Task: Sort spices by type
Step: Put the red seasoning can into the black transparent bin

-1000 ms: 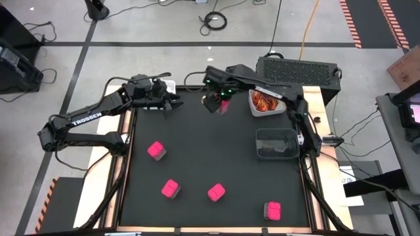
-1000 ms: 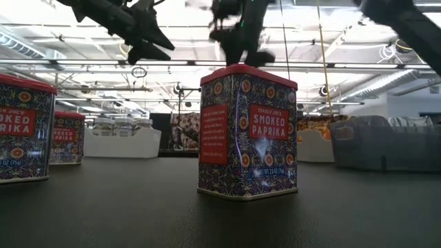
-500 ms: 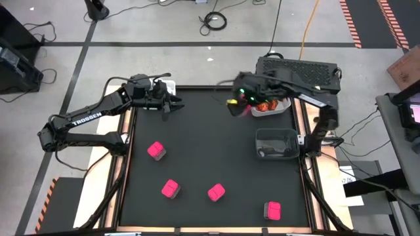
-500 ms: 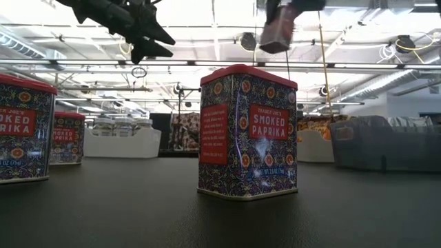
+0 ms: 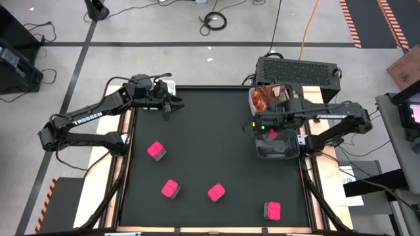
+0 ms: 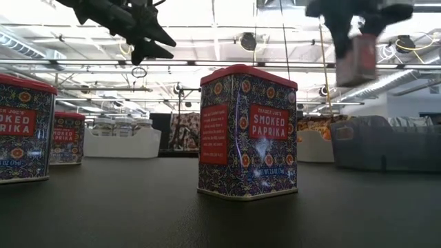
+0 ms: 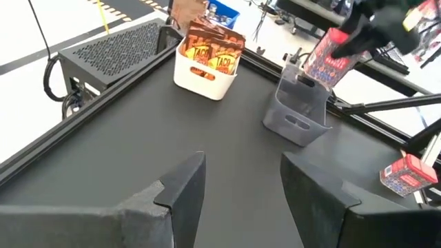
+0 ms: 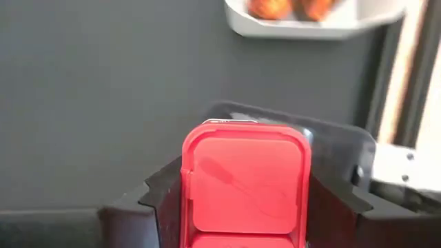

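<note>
The right claw point(image 5: 270, 133) is clamped on a smoked paprika tin point(image 8: 244, 182), its red lid filling the right wrist view between the two dark fingers, and it now hangs over the dark bin point(image 5: 275, 145) at the bench's right edge; half a second ago it was carrying the tin past the white bin of sachets point(image 5: 265, 99), and a second ago it was at the bench's far middle. That swing means this tin is about to join its group, so a lowering and a release into the dark bin look like the next step. The right arm reaches in from the right side, elbow folded out beyond the bench edge, the tin held upright above the bin's rim in the low view. Four more paprika tins point(image 5: 156, 150) stand apart on the near half of the black bench point(image 5: 210, 131), still unsorted. Farther off, the left claw point(image 5: 172, 103) hovers at the far left corner, fingers spread and empty, unmoved over the last second.
</note>
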Robot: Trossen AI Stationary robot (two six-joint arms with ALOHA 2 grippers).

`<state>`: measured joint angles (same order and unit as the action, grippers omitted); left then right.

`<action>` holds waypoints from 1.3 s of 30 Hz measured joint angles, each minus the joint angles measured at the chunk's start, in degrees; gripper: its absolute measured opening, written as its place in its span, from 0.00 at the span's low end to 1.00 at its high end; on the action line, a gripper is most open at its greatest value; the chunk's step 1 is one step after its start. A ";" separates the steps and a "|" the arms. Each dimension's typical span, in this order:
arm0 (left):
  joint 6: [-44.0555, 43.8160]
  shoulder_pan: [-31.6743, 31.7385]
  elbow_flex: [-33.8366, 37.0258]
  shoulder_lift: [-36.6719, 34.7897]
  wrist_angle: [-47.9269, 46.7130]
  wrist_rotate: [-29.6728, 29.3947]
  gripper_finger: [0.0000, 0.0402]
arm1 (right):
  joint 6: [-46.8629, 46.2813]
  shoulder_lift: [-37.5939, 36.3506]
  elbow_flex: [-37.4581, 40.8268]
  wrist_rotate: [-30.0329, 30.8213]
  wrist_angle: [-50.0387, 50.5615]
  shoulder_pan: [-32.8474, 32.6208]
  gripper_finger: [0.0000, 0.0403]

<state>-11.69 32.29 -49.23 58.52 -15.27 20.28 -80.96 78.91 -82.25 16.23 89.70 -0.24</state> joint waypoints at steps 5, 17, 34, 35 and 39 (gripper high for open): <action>-2.39 -0.01 0.00 1.01 2.82 -0.62 0.48 | -3.21 -2.25 10.56 0.12 -4.20 -0.25 0.53; -7.42 0.00 0.00 1.73 6.09 -0.85 0.48 | -5.98 -2.53 28.04 -2.00 -22.78 1.45 0.53; -7.29 0.00 0.00 1.73 7.23 -0.93 0.48 | -6.45 -1.57 32.73 -1.38 -29.99 3.35 0.54; -7.22 -0.02 0.00 1.73 7.03 -0.93 0.48 | -5.82 -1.53 32.77 -1.39 -30.06 3.44 0.54; -4.69 -0.22 0.00 2.22 2.32 -0.55 0.48 | -3.88 -1.55 32.78 -2.38 -32.02 3.85 0.60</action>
<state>-16.38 32.07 -49.23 60.73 -12.94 19.73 -84.84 77.36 -49.47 13.85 57.69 3.61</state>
